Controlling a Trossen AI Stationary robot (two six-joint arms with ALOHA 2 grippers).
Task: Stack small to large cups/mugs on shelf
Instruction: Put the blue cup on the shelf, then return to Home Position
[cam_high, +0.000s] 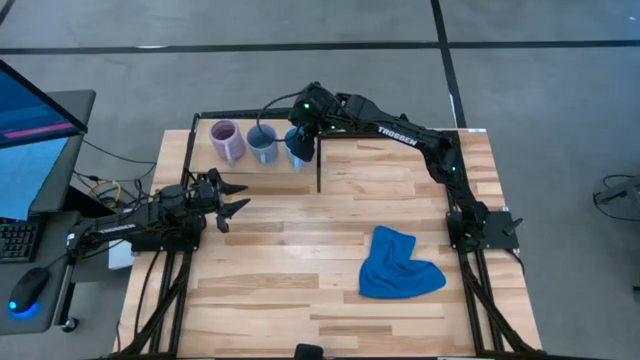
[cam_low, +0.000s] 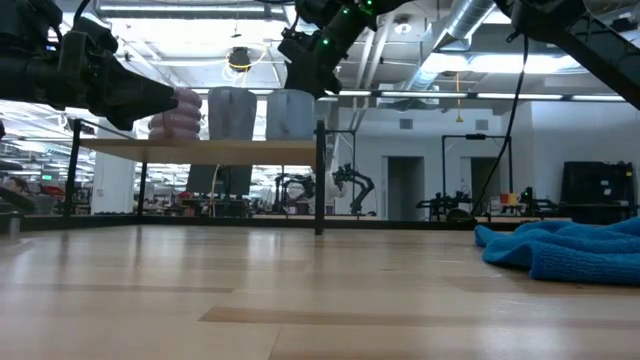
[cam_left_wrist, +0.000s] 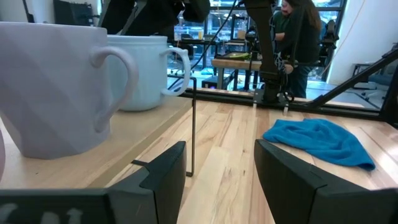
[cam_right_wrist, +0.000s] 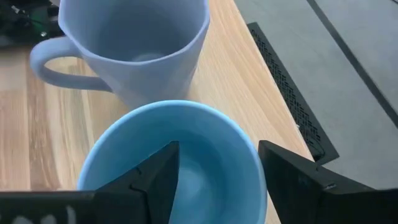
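Observation:
Three mugs stand upright in a row on the light-wood shelf at the table's far left: pale purple, grey-blue and light blue. In the low view they stand on the board. My right gripper is open, pointing down over the light blue mug. One finger is inside the mug and one is outside its rim. My left gripper is open and empty, level, just off the shelf's near left side, pointing right, past the mugs. My right gripper comes from above, with one finger inside the light blue mug and the other outside its wall. The mug stands upright on the shelf. I cannot tell whether either finger touches the wall.
A crumpled blue cloth lies on the slatted tabletop toward the near right. The shelf's black frame post stands at its right end. A monitor, keyboard and mouse sit beyond the table's left edge. A person stands in the room behind.

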